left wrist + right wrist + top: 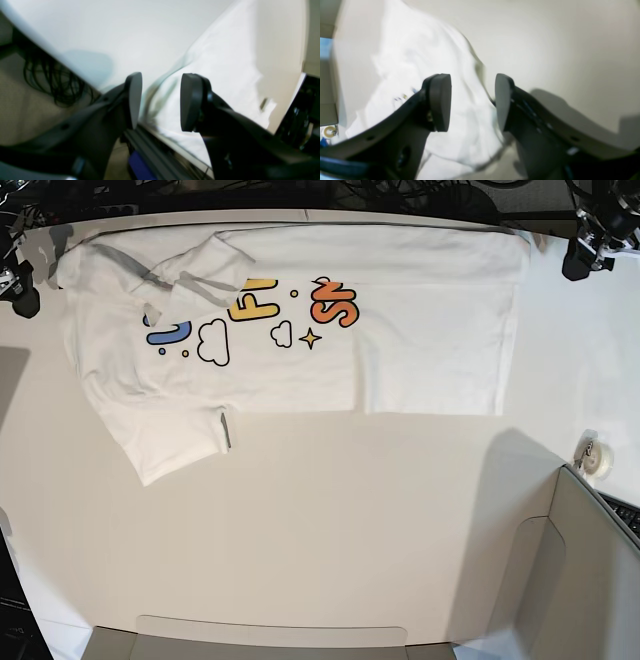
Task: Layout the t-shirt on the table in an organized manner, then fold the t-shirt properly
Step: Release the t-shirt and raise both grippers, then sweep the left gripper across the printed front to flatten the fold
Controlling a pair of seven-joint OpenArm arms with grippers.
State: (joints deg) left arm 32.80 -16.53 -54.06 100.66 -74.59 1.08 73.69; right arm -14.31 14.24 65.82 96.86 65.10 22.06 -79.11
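The white t-shirt (300, 330) lies flat along the far side of the table (320, 530), its colourful print up. Its long far edge is folded over toward the front, and one sleeve (165, 445) points toward the near side. My left gripper (580, 258) hovers off the shirt's right end. In the left wrist view it (161, 101) is open with nothing between the fingers, and the shirt (225, 75) lies beyond. My right gripper (22, 295) is past the shirt's left end. It (471, 102) is also open and empty above the shirt (415, 50).
A grey-beige box panel (590, 570) stands at the near right corner, with a small tape roll (597, 463) beside it. Black cables (50, 80) hang past the table's far edge. A flat beige panel (270, 635) lies at the front edge.
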